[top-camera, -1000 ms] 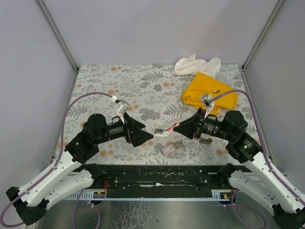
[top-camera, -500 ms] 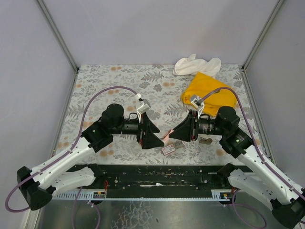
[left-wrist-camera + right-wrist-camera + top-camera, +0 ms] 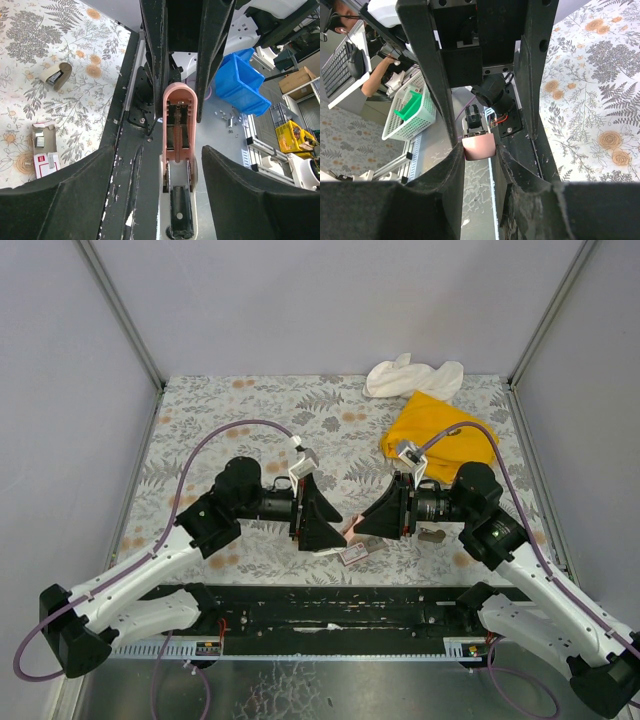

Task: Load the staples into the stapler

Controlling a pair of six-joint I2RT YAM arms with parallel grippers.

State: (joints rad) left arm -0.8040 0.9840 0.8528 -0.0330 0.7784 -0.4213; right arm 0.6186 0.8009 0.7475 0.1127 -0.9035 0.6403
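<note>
Straddling the pink stapler point(image 3: 178, 120), the left claw point(image 3: 159, 152) is standing open, with its fingers wide on either side and touching nothing. The stapler is hanging in mid-air between the two arms, apparently opened, with its spring and track showing. The staples point(image 3: 352, 554) are lying in their small pink box on the flowered table point(image 3: 200, 420), just toward six o'clock from the stapler in the overhead view, with no claw on them. The right claw point(image 3: 479, 155) is coming in from three o'clock and pinching one end of the stapler. The box is looking light and easily crushed, and the strip inside is probably brittle, so a gentle hold on its long edges is looking wisest.
</note>
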